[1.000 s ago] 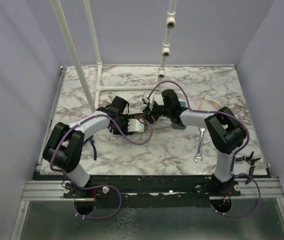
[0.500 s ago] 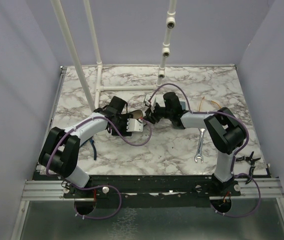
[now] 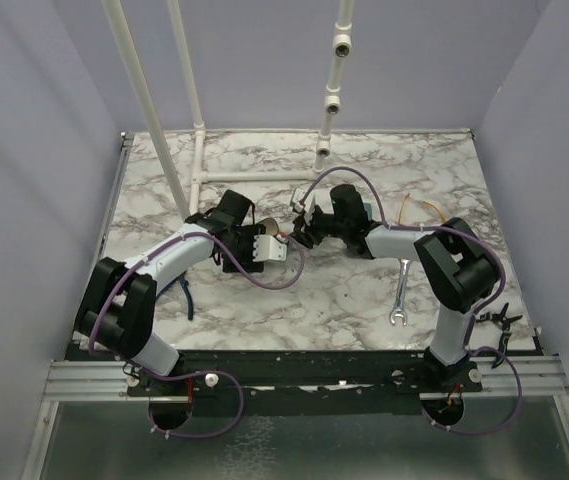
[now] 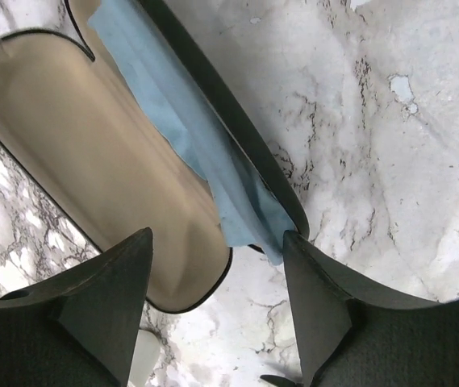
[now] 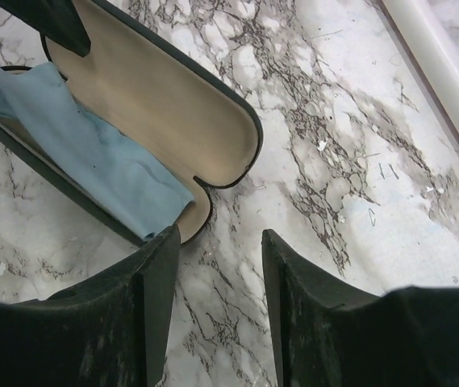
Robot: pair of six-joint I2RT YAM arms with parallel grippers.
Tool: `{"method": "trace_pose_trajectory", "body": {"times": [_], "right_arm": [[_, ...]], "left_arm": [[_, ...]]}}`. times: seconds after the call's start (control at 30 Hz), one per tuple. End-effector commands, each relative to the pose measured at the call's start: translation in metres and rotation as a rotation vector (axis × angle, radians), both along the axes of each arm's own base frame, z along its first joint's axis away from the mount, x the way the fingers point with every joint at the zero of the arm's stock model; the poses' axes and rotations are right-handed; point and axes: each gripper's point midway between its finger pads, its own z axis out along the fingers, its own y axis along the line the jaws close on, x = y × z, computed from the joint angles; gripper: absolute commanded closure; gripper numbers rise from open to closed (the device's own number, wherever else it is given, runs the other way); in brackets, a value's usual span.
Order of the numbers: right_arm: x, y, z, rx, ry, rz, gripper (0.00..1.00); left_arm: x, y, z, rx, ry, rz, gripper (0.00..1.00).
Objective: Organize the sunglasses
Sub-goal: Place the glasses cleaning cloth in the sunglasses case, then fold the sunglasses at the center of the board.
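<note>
An open black case with tan lining (image 4: 84, 137) (image 5: 160, 105) lies on the marble, a blue cloth (image 4: 205, 153) (image 5: 84, 157) inside it. My left gripper (image 4: 217, 246) stands open over one end of the case, nothing between its fingers. At the case's other end my right gripper (image 5: 219, 238) is open over bare marble, just beside the rim. In the top view the case (image 3: 278, 229) shows between the left gripper (image 3: 264, 246) and the right gripper (image 3: 302, 230). The yellow-orange sunglasses (image 3: 422, 207) lie behind the right arm, apart from both grippers.
A silver wrench (image 3: 401, 290) lies at the front right. Black pliers (image 3: 499, 318) sit at the table's right edge. A blue-handled tool (image 3: 186, 296) lies under the left arm. White pipes (image 3: 196, 150) rise at the back left, and one (image 5: 447, 89) runs beside the right gripper.
The left jaws have spread wider and that gripper has hardly moved. The right gripper has shifted slightly to the front and right, so the case now shows between them.
</note>
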Motion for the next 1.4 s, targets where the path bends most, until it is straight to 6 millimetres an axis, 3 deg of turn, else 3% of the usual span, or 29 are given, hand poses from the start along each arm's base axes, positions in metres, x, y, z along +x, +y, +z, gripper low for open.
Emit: {"method": "trace_pose_trajectory", "body": {"times": [0.0, 0.37, 0.7, 0.9, 1.0, 1.07, 1.17, 1.27, 1.37], "right_arm": [[-0.002, -0.001, 0.012, 0.011, -0.035, -0.01, 0.49], [-0.002, -0.001, 0.025, 0.043, -0.016, -0.037, 0.45], [-0.005, -0.005, 0.041, 0.064, -0.017, -0.063, 0.44], [0.009, -0.027, 0.066, 0.108, 0.077, -0.257, 0.44], [0.032, -0.063, 0.081, 0.142, 0.146, -0.46, 0.44], [0.049, -0.103, 0.087, 0.152, 0.171, -0.644, 0.44], [0.072, -0.192, 0.085, 0.131, 0.24, -1.016, 0.43], [0.072, -0.284, 0.065, 0.08, 0.344, -1.315, 0.36], [0.062, -0.357, 0.048, 0.067, 0.419, -1.537, 0.33]], "left_arm": [[-0.003, -0.01, 0.021, -0.062, 0.0, -0.01, 0.32], [0.002, -0.017, 0.028, -0.1, -0.004, 0.014, 0.32], [0.001, -0.029, 0.049, -0.186, -0.004, 0.032, 0.31], [0.016, -0.026, 0.051, -0.187, -0.011, 0.157, 0.35], [0.022, -0.027, 0.054, -0.206, -0.016, 0.217, 0.36], [0.026, -0.029, 0.06, -0.227, -0.018, 0.254, 0.36], [0.032, -0.03, 0.072, -0.264, -0.021, 0.322, 0.35], [0.037, -0.03, 0.083, -0.297, -0.026, 0.374, 0.33], [0.037, -0.03, 0.09, -0.318, -0.028, 0.385, 0.29]]}}
